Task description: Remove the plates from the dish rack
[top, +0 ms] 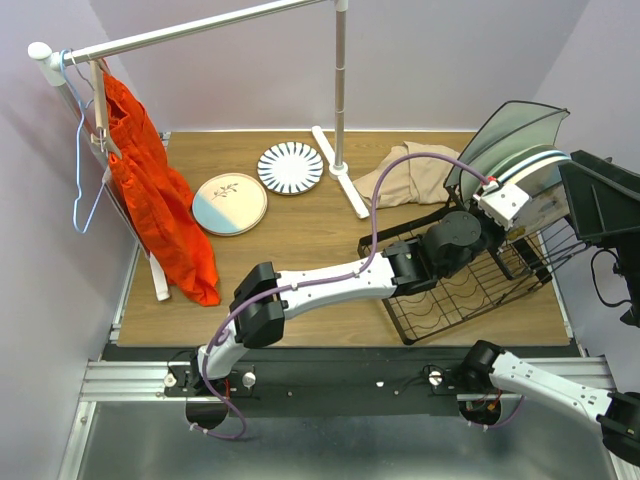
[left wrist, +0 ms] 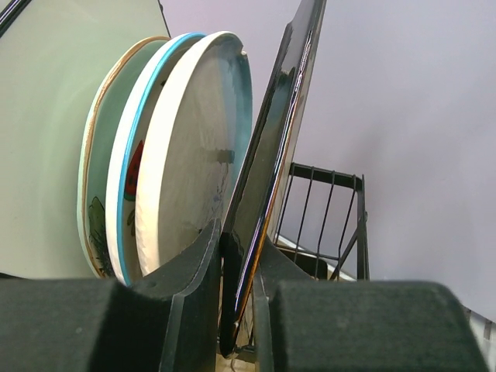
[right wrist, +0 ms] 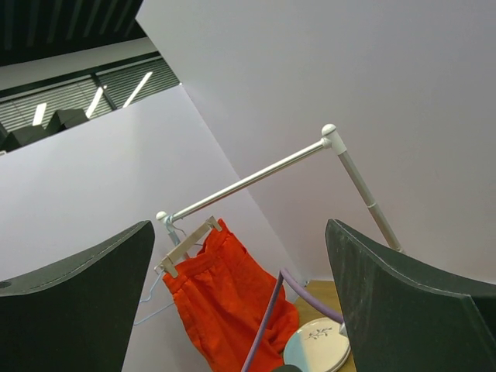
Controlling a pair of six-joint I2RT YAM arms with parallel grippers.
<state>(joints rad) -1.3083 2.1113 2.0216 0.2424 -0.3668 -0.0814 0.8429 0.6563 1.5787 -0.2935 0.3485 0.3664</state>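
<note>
Bright, even overhead light casts soft shadows; ceiling strip lamps (right wrist: 116, 89) glow in the right wrist view's upper left, a sheen streaks the dark plate (left wrist: 267, 178), foreground fingers (left wrist: 194, 310) blur

Your wooden table (top: 300, 240), pink-and-blue plate (top: 229, 204) and striped plate (top: 290, 167) flat at left, rail foot (top: 342, 188) and beige cloth (top: 410, 175) at back, black dish rack (top: 450, 300) right

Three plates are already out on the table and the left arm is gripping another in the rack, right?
No: only two lie on the table, the striped plate and the pink-and-blue plate, as the top view shows. The left gripper does grip a dark plate in the rack.
</note>
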